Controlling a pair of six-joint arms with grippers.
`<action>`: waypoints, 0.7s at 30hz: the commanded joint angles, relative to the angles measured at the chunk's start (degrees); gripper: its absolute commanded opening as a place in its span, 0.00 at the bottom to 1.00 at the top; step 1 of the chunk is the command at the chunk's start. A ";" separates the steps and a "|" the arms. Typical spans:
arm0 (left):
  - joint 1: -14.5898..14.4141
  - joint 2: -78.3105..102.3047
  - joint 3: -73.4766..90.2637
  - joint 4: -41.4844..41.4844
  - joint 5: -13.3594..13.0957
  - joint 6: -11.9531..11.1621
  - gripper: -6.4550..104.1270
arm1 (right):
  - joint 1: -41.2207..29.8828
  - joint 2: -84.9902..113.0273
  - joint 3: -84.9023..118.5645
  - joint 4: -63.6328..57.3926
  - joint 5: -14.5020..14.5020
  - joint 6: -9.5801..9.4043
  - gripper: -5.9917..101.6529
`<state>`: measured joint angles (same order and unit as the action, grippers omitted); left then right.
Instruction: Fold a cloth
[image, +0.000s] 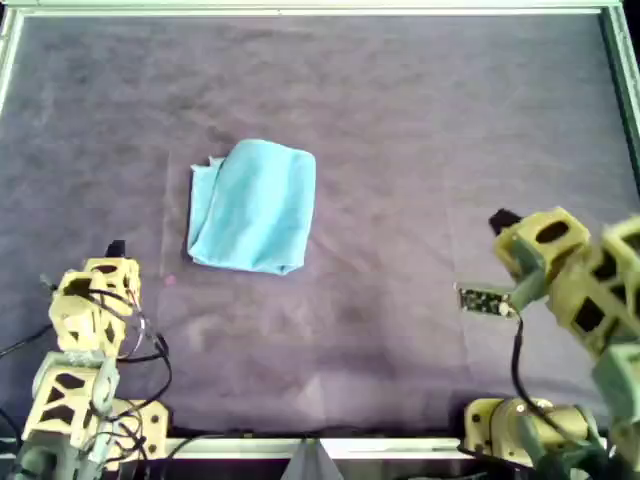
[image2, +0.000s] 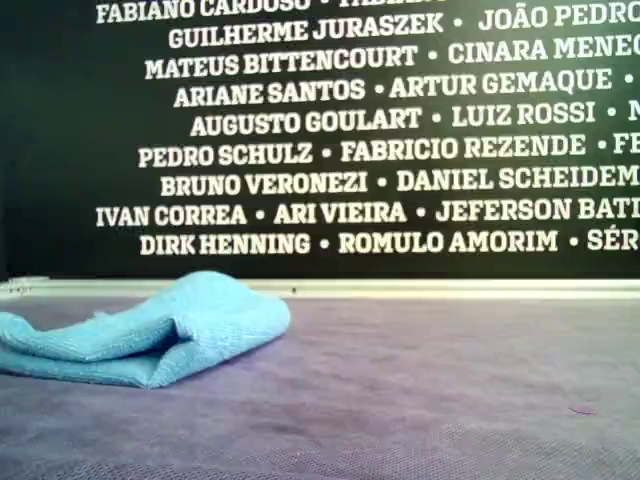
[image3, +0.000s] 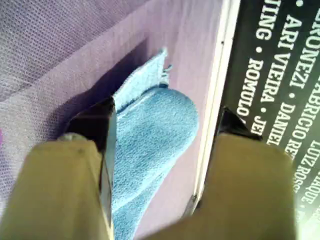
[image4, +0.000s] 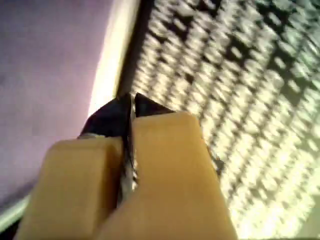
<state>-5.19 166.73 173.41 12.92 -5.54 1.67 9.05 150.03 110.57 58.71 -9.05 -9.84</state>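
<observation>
- Left gripper (image: 113, 250), jaws spread wide and empty, sits just short of the folded light-blue cloth (image: 252, 206); right gripper (image4: 131, 111), jaws pressed together on nothing, waits well apart.
- A neat finish likely means pressing the puffy fold flat.
- The exterior and left wrist views show that bulge.

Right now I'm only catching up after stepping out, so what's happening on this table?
Two arms are working on a light-blue cloth, which lies folded into a compact bundle on the purple felt surface, left of centre in the overhead view. Neither gripper holds it. The left gripper is open and off the cloth, looking toward it. The right gripper is shut on nothing, well away at the overhead view's right.
</observation>
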 joint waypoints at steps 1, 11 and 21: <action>0.70 1.14 -0.70 -0.09 0.26 -0.44 0.72 | -3.87 6.24 12.74 -13.27 -0.26 -0.62 0.07; 0.70 1.05 -0.70 0.00 -0.09 -0.18 0.72 | -10.90 29.36 52.47 -49.48 -0.26 0.18 0.07; 0.62 -0.09 -0.70 0.00 0.00 0.26 0.69 | -11.95 29.18 63.19 -58.01 0.00 0.18 0.07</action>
<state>-5.19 166.55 173.41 12.92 -5.89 1.49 -1.76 176.75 172.88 3.78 -8.79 -9.84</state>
